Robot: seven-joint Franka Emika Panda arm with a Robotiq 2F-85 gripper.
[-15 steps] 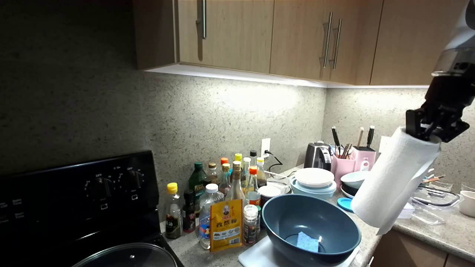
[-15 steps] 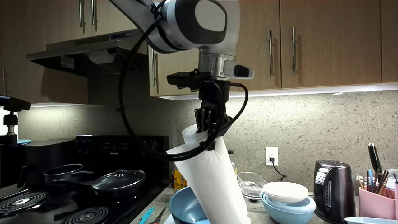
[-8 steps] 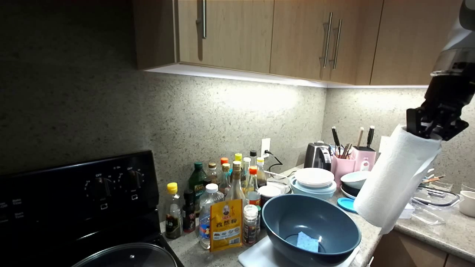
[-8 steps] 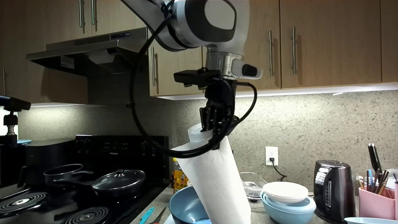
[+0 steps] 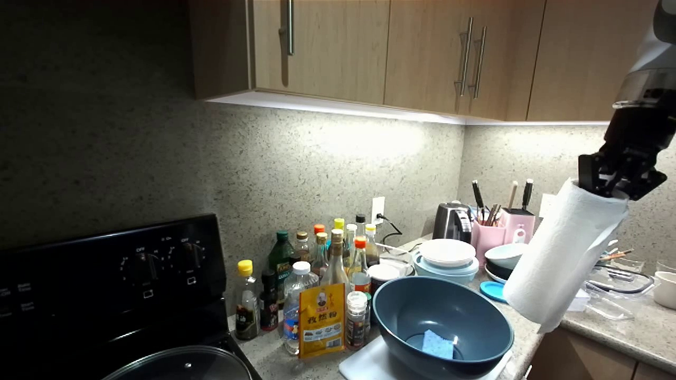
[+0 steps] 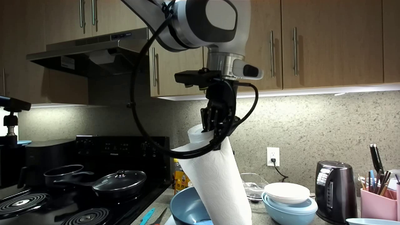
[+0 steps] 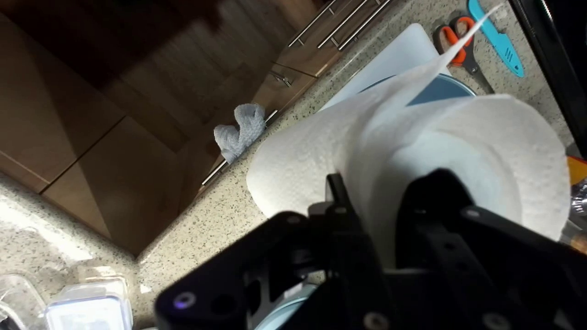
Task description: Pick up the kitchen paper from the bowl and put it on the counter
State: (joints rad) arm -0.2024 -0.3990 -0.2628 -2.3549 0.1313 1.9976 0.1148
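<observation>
One roll of kitchen paper (image 5: 565,258), one large bowl (image 5: 449,311) and one blue sponge (image 5: 438,344) are here, along with one white board (image 7: 394,57), one pair of scissors (image 7: 470,59), one turquoise utensil (image 7: 502,43), one yellow packet (image 5: 322,319), one kettle (image 6: 340,190), one round blue lid (image 5: 492,291) and one grey cloth (image 7: 247,128). Pink holders (image 5: 488,244) number two, as do the visible coil burners (image 6: 87,217). There is one saucepan (image 6: 61,180) and one lidded pan (image 6: 120,187). Bottles (image 5: 336,264) overlap too much to count, as do the smaller bowls (image 6: 289,215).

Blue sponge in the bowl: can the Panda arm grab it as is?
Probably not: the fingers are clamped on the kitchen paper, which would need setting down first. The bowl is open above the sponge, so little else seems in the way.
</observation>
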